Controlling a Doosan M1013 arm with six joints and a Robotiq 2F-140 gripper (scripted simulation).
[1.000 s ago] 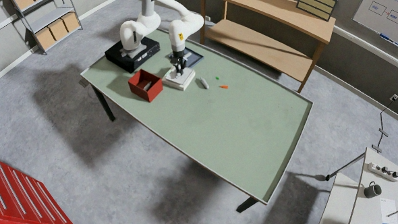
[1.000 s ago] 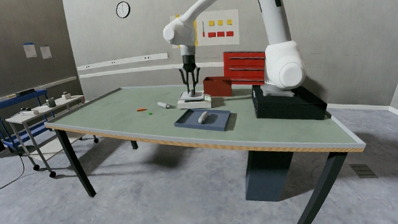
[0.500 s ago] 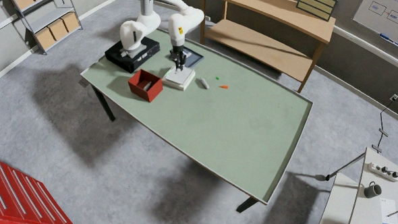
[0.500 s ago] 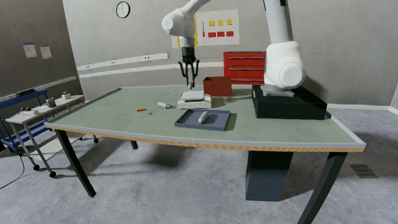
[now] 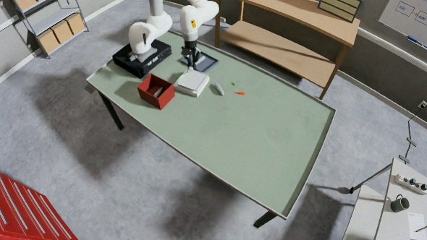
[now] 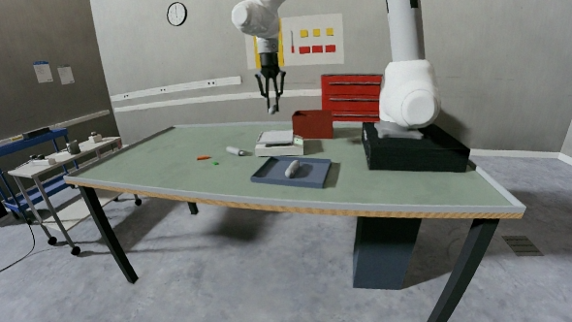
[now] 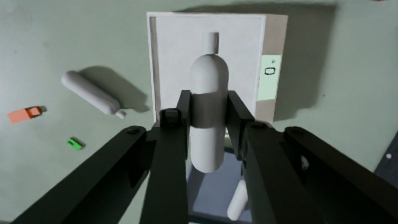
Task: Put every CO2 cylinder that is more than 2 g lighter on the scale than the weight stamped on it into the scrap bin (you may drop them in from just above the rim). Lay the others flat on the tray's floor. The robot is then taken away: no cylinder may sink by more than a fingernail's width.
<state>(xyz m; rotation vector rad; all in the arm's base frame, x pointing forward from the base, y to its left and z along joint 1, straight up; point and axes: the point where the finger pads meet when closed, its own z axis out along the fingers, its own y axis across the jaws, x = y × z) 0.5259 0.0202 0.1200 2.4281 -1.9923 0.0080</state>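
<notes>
My gripper (image 5: 193, 65) (image 6: 272, 108) (image 7: 207, 104) is shut on a grey CO2 cylinder (image 7: 210, 75) (image 6: 272, 110) and holds it in the air above the white scale (image 5: 192, 82) (image 6: 271, 151) (image 7: 170, 50). A second cylinder (image 6: 292, 168) (image 7: 237, 200) lies flat in the dark blue tray (image 5: 210, 64) (image 6: 312, 177) (image 7: 210, 192). A third cylinder (image 5: 219, 89) (image 6: 236, 151) (image 7: 92, 93) lies on the table beside the scale. The red scrap bin (image 5: 161, 101) (image 6: 312, 125) stands on the scale's other side; something grey shows inside it in the top view.
A small orange piece (image 5: 240, 93) (image 6: 204, 157) (image 7: 24, 114) and a small green piece (image 5: 233, 83) (image 6: 214, 163) (image 7: 75, 144) lie on the table past the loose cylinder. The arm's black base (image 5: 142, 58) (image 6: 414, 145) stands near the bin and tray.
</notes>
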